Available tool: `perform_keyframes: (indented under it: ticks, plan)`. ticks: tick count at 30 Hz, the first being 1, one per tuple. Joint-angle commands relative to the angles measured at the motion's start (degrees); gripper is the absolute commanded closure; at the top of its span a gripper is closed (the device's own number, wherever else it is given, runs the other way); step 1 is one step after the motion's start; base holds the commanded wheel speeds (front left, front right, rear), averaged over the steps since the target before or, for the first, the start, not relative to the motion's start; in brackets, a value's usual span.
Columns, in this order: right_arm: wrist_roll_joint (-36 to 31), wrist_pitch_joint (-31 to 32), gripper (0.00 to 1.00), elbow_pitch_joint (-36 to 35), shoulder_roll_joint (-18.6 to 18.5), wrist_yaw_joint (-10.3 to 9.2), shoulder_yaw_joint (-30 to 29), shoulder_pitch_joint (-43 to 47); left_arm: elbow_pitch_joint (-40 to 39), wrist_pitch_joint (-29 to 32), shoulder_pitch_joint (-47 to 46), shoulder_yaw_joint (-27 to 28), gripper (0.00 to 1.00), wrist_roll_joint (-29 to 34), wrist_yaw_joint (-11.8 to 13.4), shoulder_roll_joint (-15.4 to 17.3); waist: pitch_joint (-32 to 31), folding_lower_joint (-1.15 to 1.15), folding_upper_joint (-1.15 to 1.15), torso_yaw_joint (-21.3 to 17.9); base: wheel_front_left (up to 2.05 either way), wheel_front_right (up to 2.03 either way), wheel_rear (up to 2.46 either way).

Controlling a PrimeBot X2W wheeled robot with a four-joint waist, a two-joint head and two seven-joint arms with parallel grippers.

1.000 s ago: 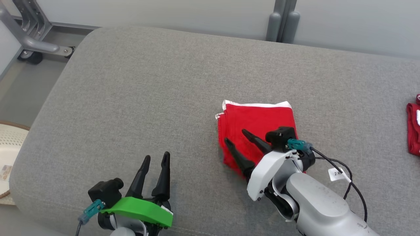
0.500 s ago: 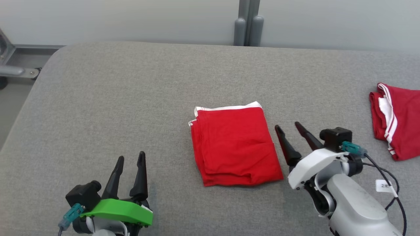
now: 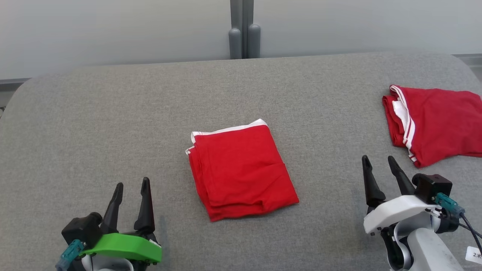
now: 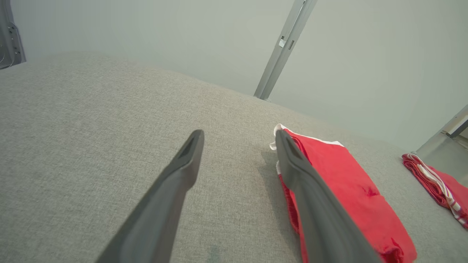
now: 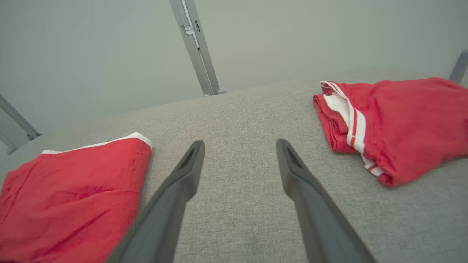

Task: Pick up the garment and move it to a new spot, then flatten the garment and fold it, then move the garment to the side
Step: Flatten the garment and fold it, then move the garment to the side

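On the near side of the folded red garment (image 3: 241, 169), both grippers hover over the grey cushion (image 3: 113, 120), fingers spread, holding nothing. The left gripper (image 3: 132, 181) is off to the garment's left and the right gripper (image 3: 377, 157) off to its right, neither touching it. The garment itself lies flat mid-cushion. Farther right of it there's a second red garment (image 3: 440, 120) with white stripes, and behind it a grey post (image 3: 244, 35).

One grey cushion (image 3: 113, 113) carries two red garments: folded garment (image 3: 241, 171) at its middle, striped garment (image 3: 437, 120) at its right end. Two grippers at its near edge: left gripper (image 3: 132, 181), right gripper (image 3: 377, 157)
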Motion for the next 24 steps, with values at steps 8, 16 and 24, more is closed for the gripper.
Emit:
perform_keyframes:
  ticks: [8,16,24]
  plan:
    - [-2.88,-0.22,0.0,-3.07,2.13,-0.02,-4.97,3.24,-1.8,0.01,1.97,1.98,0.0,3.87,0.57,0.21,0.41,0.0,0.0,-1.47,0.0,0.0,0.0]
    - [-3.74,-0.23,0.0,-3.5,3.11,-0.02,-5.7,3.54,-2.26,0.01,2.72,2.82,0.0,5.13,0.62,0.21,0.09,0.0,0.0,-2.04,0.0,0.0,0.0]
    - [-4.16,-0.23,0.0,-3.62,3.45,-0.02,-5.37,3.61,-2.52,0.01,2.25,2.17,0.0,4.86,0.91,0.2,0.58,0.0,0.0,-1.52,0.0,0.0,0.0]
